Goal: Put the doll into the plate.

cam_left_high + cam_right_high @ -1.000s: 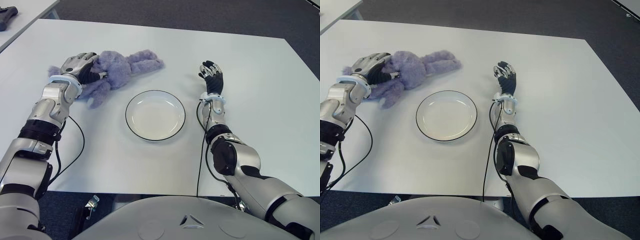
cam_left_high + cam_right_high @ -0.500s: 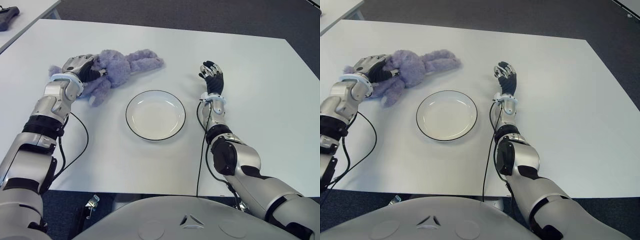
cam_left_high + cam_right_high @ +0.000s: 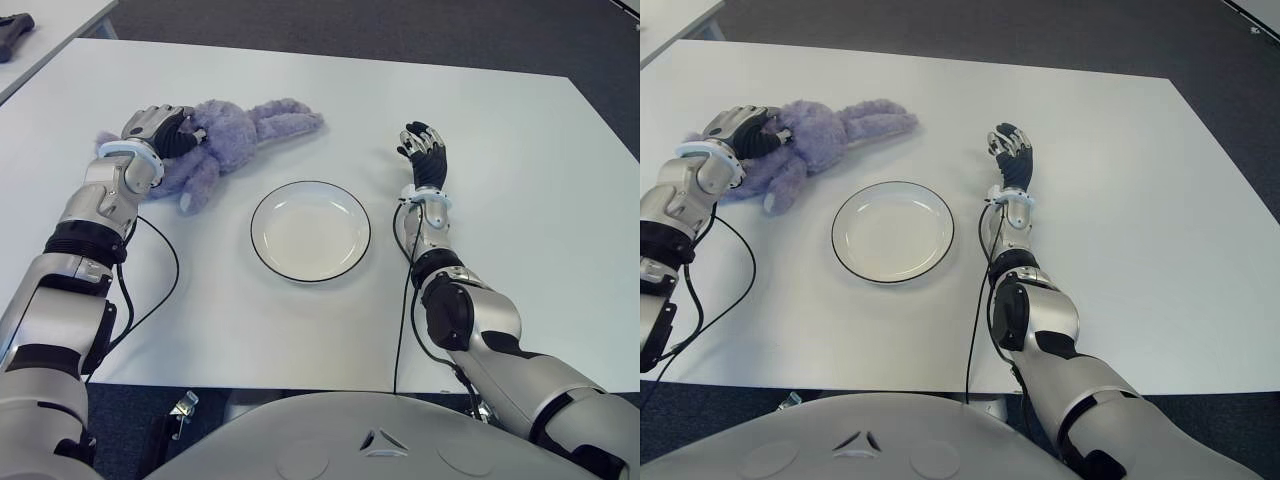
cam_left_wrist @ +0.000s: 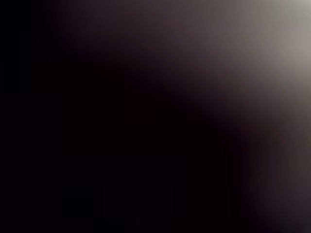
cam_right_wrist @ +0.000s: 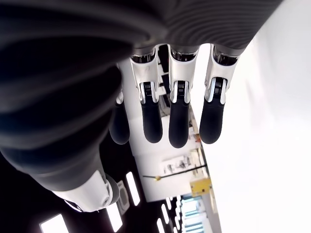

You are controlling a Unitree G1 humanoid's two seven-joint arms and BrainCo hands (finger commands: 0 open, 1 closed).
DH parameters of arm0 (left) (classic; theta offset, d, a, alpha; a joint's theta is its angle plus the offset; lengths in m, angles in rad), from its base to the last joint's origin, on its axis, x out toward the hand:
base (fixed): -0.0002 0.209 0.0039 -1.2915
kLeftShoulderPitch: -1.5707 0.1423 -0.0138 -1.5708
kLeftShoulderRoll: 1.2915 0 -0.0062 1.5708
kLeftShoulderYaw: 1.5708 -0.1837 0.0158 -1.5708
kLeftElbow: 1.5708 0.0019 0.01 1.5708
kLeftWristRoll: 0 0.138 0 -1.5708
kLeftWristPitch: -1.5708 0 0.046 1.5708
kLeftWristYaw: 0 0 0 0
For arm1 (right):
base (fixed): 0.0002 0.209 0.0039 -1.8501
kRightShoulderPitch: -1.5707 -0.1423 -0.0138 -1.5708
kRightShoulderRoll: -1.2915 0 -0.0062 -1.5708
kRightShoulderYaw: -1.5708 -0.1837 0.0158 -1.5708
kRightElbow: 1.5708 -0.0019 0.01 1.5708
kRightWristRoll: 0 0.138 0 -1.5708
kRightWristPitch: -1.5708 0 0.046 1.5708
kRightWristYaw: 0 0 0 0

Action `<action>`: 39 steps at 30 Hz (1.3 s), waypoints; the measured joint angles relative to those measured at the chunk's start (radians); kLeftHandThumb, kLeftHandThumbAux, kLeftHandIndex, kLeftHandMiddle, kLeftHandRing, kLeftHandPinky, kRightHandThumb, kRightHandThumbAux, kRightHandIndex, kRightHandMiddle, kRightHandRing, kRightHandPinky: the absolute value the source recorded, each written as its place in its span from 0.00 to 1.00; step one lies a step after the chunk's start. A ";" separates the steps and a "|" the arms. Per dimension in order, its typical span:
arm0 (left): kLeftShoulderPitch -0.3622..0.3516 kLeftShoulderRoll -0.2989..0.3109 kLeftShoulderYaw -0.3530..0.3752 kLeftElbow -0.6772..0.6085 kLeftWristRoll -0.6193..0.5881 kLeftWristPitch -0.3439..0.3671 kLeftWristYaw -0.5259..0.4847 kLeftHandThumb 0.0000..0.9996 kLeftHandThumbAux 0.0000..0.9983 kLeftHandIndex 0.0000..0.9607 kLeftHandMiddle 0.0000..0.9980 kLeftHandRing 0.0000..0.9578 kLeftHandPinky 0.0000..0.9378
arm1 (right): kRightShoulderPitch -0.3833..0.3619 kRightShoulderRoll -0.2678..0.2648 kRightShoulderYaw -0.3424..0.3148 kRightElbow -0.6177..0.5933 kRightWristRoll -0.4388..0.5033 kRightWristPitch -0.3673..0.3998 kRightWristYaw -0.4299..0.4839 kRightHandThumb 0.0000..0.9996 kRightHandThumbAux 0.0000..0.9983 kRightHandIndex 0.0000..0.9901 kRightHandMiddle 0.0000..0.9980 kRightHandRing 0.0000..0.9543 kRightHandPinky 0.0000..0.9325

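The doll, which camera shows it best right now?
The left eye view: the whole purple doll shows, the left hand on it. The right eye view shows it similarly; the left wrist view is dark, and the right wrist view misses it.

Left hand (image 3: 160,130) on purple doll (image 3: 235,128), left of empty plate (image 3: 310,230) on white table (image 3: 520,200).

White table (image 3: 520,130), dark carpet (image 3: 400,30) beyond it

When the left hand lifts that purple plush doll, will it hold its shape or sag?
Probably sag: the doll looks soft and furry, its limbs sprawled flat on the table. The left hand is closing around the doll's middle, so the rest would likely dangle. It seems light, unlikely to slip or shift the plate.
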 measured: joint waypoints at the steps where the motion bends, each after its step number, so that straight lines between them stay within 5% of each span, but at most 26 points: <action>1: -0.003 0.000 0.000 0.005 -0.002 -0.003 0.001 0.63 0.35 0.50 0.57 0.63 0.73 | 0.000 0.000 0.000 0.000 0.000 0.000 0.000 0.34 0.80 0.27 0.27 0.29 0.33; 7: -0.023 0.000 0.000 0.048 -0.024 -0.026 0.002 0.64 0.37 0.57 0.59 0.64 0.70 | 0.000 0.000 0.003 0.000 -0.002 -0.001 -0.003 0.34 0.80 0.26 0.27 0.29 0.32; 13: -0.040 -0.001 0.000 0.087 -0.047 -0.051 0.004 0.54 0.40 0.69 0.69 0.73 0.83 | 0.000 -0.001 0.003 0.000 -0.002 -0.001 -0.005 0.34 0.80 0.26 0.27 0.28 0.33; 19: -0.057 -0.002 0.000 0.120 -0.072 -0.076 0.004 0.49 0.43 0.75 0.76 0.80 0.84 | 0.000 -0.001 0.003 0.000 -0.001 -0.001 -0.005 0.34 0.80 0.26 0.27 0.29 0.34; 26: -0.061 -0.002 0.000 0.139 -0.089 -0.099 0.004 0.58 0.49 0.78 0.80 0.83 0.85 | 0.000 0.001 0.003 0.000 -0.001 -0.002 -0.006 0.33 0.80 0.27 0.27 0.29 0.33; 35: -0.058 -0.002 0.007 0.152 -0.124 -0.132 0.004 0.89 0.57 0.80 0.82 0.85 0.79 | 0.000 0.001 0.006 0.000 -0.003 -0.001 -0.011 0.34 0.80 0.25 0.26 0.28 0.32; 39: -0.055 -0.002 0.014 0.163 -0.140 -0.153 0.004 0.94 0.58 0.82 0.83 0.86 0.77 | 0.000 0.001 0.006 0.000 -0.003 -0.001 -0.011 0.35 0.80 0.26 0.26 0.28 0.33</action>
